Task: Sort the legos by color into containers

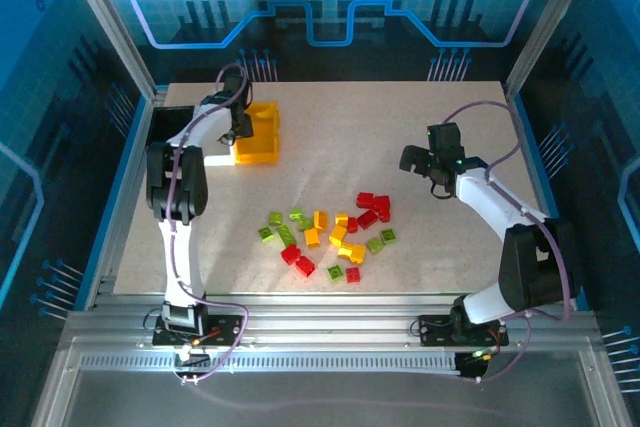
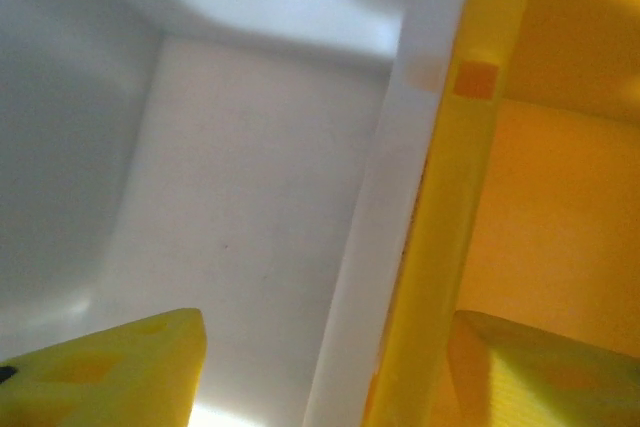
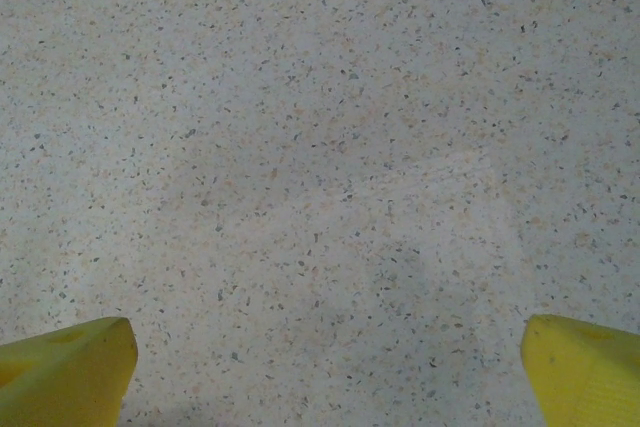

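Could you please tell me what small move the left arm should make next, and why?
Probably close the left gripper: it straddles the adjoining walls of the white bin and the yellow bin, one finger inside each, with a gap showing beside the white wall, so nothing looks clamped yet.

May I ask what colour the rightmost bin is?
The bin is yellow-orange, best seen in the top external view.
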`<state>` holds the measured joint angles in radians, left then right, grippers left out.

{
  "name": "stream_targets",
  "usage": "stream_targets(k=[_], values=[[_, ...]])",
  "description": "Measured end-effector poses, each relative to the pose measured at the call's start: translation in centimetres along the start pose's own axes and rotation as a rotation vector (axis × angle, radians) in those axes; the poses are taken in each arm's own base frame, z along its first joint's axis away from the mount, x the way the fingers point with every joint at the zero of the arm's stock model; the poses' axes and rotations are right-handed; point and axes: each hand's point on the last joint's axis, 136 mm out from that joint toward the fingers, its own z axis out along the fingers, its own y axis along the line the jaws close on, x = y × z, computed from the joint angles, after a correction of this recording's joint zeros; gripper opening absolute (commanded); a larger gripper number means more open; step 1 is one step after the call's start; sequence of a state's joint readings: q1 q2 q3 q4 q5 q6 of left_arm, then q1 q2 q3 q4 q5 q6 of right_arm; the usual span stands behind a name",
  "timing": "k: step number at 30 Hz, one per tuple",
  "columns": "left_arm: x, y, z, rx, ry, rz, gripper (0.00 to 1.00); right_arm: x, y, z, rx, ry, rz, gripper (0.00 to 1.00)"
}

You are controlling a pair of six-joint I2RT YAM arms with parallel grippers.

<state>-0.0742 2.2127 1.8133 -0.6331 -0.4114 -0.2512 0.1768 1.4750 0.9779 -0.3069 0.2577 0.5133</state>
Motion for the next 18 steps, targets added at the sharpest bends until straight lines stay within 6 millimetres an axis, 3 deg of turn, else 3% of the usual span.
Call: stream_targets(k=[7, 12, 18], values=[[0.8, -1.0, 0.0, 0.003, 0.015, 0.05, 0.25, -0.1, -0.5, -0.1, 0.03, -0.001, 0.01, 1.0], [1.4, -4.2, -1.0, 0.054, 0.0, 0.054, 0.0, 0.2, -1.0, -0.1, 0.056, 0.004, 0.021, 1.0], [4.3, -11.0, -4.5, 0.135, 0.02, 0.109, 0.0, 0.3, -1.4, -0.2, 0.077, 0.005, 0.044, 1.0]])
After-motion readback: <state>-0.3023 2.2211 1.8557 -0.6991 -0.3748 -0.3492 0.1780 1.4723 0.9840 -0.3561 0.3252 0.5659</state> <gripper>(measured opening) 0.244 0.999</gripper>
